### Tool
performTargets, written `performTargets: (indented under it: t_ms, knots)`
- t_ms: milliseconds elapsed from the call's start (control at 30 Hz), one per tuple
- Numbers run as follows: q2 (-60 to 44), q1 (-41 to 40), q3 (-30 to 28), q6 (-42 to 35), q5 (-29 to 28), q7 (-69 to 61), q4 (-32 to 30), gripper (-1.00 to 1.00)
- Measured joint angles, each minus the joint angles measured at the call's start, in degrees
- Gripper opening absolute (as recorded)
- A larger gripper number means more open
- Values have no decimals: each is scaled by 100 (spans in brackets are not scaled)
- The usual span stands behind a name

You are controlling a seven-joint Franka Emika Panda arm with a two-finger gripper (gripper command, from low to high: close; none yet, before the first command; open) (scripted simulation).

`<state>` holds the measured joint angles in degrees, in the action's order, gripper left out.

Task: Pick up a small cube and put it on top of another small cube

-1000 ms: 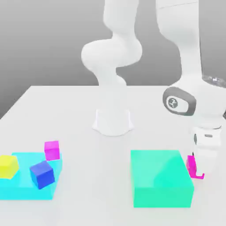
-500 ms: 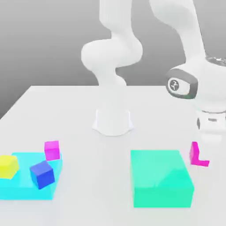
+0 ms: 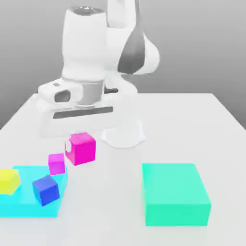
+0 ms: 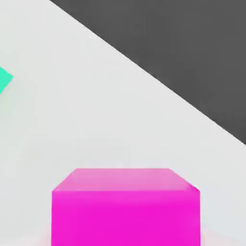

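Observation:
The small cube [image 3: 81, 148], plain hot pink, hangs above the table under the white hand, left of the middle in the exterior view. My gripper [image 3: 80, 140] is shut on it. In the hand view the same small cube [image 4: 126, 206] sits close to the camera with the white table behind it. A slightly smaller, more purplish magenta cube [image 3: 56, 163] rests just below and to the exterior view's left of the held cube, at the far right corner of a cyan block [image 3: 26, 202]. The two cubes are apart.
A yellow cube [image 3: 8, 181] and a blue cube [image 3: 46, 189] sit on the cyan block. A large teal block [image 3: 176, 193] lies at the exterior view's right; its corner [image 4: 4, 79] shows in the hand view. The arm's base [image 3: 123, 135] stands behind.
The arm swung from beside the teal block across to the exterior view's left, lifting the hot-pink cube off the table and carrying it over near the magenta cube.

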<state>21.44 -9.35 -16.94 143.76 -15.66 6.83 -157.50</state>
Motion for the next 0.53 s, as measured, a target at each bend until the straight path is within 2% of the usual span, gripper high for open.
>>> performTargets:
  t_ms: [100,200,433,467,533]
  knots:
    - [320,-675,-480,-230,-135,-103,-222,-100]
    - [367,-703,-632,-296,14,-202,-658,-100]
    - [-766,-473,-872,972,295,-417,-927,-100]
    - [-878,-466,-888,1104,304,-429,-944,100]
    - [-878,-466,-888,1104,304,-429,-944,100]
